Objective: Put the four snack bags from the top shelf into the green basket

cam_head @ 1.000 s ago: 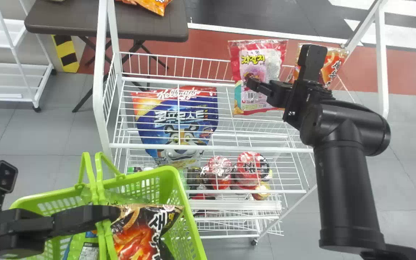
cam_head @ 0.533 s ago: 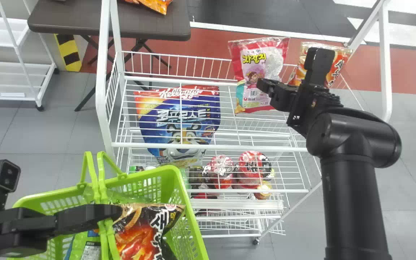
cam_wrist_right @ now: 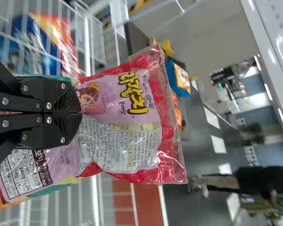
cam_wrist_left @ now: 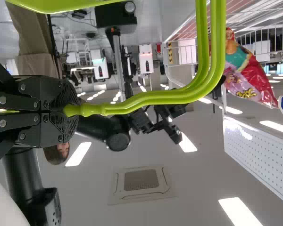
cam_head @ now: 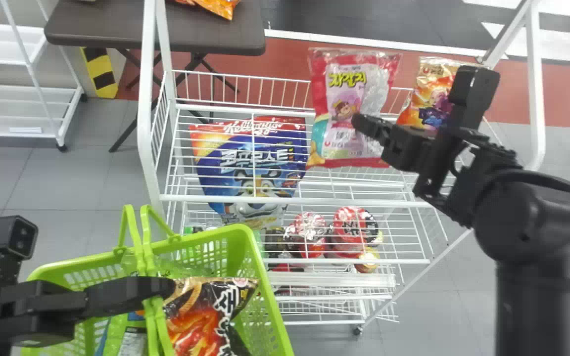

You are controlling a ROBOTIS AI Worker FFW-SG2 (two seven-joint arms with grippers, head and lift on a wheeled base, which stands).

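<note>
While the left gripper (cam_head: 168,288) clamps the handles (cam_head: 147,257) of the green basket (cam_head: 238,237) near seven o'clock in the head view, the right gripper (cam_head: 359,122) pinches the pink snack bag (cam_head: 352,81) between one and two o'clock, at the top shelf (cam_head: 314,201). An orange bag (cam_head: 426,91) is at two; a black bag (cam_head: 193,329) lies in the basket.

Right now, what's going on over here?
The robot's right gripper is gripping a pink and red snack bag at the top of the wire rack. Its left gripper holds the green basket by its handles; a black and red snack bag is inside. Another snack bag remains on the rack.
</note>
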